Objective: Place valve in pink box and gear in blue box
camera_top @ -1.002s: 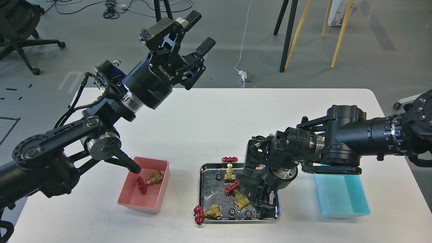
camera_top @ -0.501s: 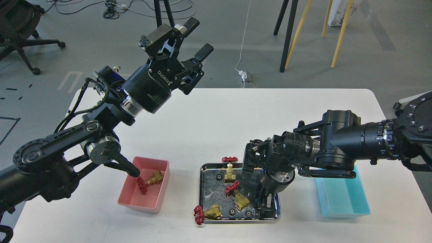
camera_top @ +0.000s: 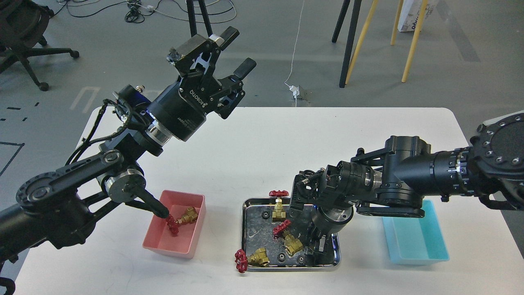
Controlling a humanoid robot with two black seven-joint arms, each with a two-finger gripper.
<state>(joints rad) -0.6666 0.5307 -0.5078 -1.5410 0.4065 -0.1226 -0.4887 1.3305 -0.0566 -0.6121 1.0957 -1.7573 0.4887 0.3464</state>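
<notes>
A valve (camera_top: 182, 219) lies in the pink box (camera_top: 172, 246) at the front left. Three more valves (camera_top: 279, 205) (camera_top: 288, 238) (camera_top: 251, 258) sit in or on the edge of a shiny steel tray (camera_top: 250, 233), along with tiny black gears (camera_top: 265, 215) (camera_top: 281, 257) (camera_top: 301, 259). The blue box (camera_top: 417, 243) stands to the right of the tray and looks empty. My left gripper (camera_top: 238, 49) is open and empty, raised high above the table's far left. My right gripper (camera_top: 316, 246) points down into the tray's right side, next to a gear; its dark fingers are hard to tell apart.
My left forearm and elbow (camera_top: 123, 188) hang over the pink box's left side. My right arm (camera_top: 405, 180) crosses above the blue box's far end. Beyond the table are chair legs, tripod legs and cables on the floor.
My right arm has shifted slightly left, but its gripper has hardly moved from the tray's near right corner. My left gripper has drifted a little to the left.
</notes>
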